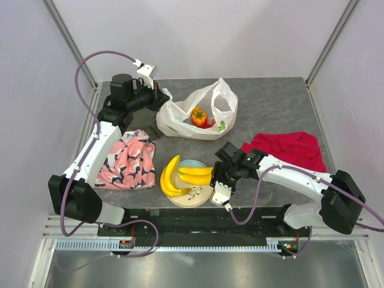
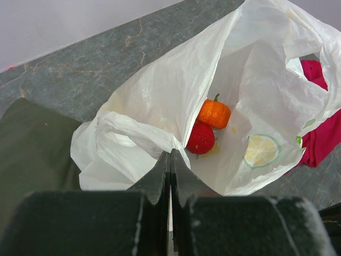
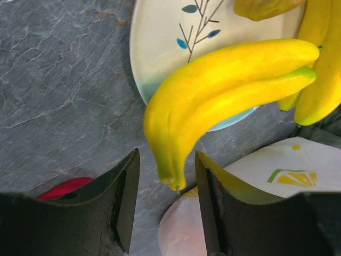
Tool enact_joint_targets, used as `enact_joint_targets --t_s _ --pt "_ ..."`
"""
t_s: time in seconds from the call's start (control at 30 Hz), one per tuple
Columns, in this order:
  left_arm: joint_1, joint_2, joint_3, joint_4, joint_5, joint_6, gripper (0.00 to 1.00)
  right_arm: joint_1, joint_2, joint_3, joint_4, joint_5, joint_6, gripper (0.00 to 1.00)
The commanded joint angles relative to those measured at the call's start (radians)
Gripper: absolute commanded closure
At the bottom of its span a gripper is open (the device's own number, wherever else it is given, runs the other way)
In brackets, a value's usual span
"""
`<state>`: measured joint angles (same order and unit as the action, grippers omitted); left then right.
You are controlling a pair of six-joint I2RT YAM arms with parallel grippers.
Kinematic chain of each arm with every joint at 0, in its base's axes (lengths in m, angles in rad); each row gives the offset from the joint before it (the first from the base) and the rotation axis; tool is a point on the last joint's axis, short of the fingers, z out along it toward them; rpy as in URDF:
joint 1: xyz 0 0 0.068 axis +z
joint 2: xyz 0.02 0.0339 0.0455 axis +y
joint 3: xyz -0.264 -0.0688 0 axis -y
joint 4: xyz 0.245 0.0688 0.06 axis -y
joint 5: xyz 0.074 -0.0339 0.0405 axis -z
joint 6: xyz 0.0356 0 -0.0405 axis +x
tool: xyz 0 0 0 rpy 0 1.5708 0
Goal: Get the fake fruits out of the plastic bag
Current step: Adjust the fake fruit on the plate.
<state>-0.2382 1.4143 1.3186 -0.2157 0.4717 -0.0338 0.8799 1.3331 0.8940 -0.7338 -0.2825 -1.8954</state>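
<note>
Left claw (image 2: 170, 160) pinches the plastic bag (image 2: 160, 101) rim, at the back of the bench (image 1: 270, 102), just left of centre. Orange fruit (image 2: 214, 113) and red fruit (image 2: 201, 138) lie inside. Right claw (image 3: 166, 160), spread about a banana (image 3: 229, 80) tip at the plate (image 3: 160, 32), is judged the free arm; those fruits lie farther, slightly left.

Yellow bananas (image 3: 224, 90); white bag (image 2: 176, 90), perhaps lemon-printed.
</note>
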Motion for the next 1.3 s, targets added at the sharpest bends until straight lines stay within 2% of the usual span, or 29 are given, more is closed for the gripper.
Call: enact_joint_targets --t_s 0.0,0.07,0.3,0.4,0.43,0.5,0.67,0.77,0.8,0.9,0.93,1.0,1.03,1.13,1.27 --pt "-0.001 -0.041 -0.002 0.019 -0.013 0.031 0.98 0.005 0.020 -0.040 0.049 0.025 -0.068 0.46" --pt "-0.001 -0.040 -0.002 0.022 -0.012 0.032 0.98 0.005 0.043 -0.053 0.069 0.052 -0.068 0.47" --pt "-0.001 -0.029 -0.001 0.024 -0.007 0.031 0.99 0.005 0.070 -0.145 0.311 0.103 -0.076 0.50" --pt "-0.001 -0.029 0.002 0.024 -0.005 0.029 0.98 0.005 0.080 -0.155 0.361 0.118 -0.050 0.61" --pt "-0.001 -0.026 0.004 0.024 -0.005 0.029 0.98 0.005 0.083 -0.145 0.359 0.112 -0.027 0.70" --pt "-0.001 -0.025 0.004 0.024 -0.005 0.029 0.98 0.005 0.077 -0.113 0.323 0.094 0.018 0.76" --pt "-0.001 -0.015 0.010 0.026 -0.001 0.025 0.99 0.005 0.002 -0.027 0.177 0.002 0.125 0.82" --pt "-0.001 -0.011 0.018 0.025 0.004 0.017 0.98 -0.005 -0.006 0.100 0.027 -0.096 0.289 0.83" --pt "-0.001 -0.008 0.024 0.024 0.005 0.014 0.98 -0.009 0.011 0.133 -0.001 -0.122 0.421 0.84" --pt "-0.001 0.000 0.040 0.019 0.011 -0.003 0.98 -0.033 0.073 0.265 -0.108 -0.230 0.617 0.85" --pt "-0.001 0.003 0.045 0.016 0.016 -0.008 0.98 -0.041 0.089 0.311 -0.127 -0.300 0.754 0.85" --pt "-0.001 0.017 0.056 0.013 0.024 -0.014 0.98 -0.068 0.135 0.341 -0.128 -0.374 0.887 0.86" --pt "-0.001 0.021 0.059 0.012 0.028 -0.015 0.98 -0.076 0.149 0.353 -0.124 -0.404 1.011 0.86" --pt "-0.001 0.041 0.071 0.012 0.030 -0.024 0.99 -0.120 0.202 0.339 -0.073 -0.513 1.194 0.86" --pt "-0.003 0.064 0.085 0.021 0.031 -0.035 0.98 -0.182 0.238 0.307 -0.044 -0.622 1.256 0.86"
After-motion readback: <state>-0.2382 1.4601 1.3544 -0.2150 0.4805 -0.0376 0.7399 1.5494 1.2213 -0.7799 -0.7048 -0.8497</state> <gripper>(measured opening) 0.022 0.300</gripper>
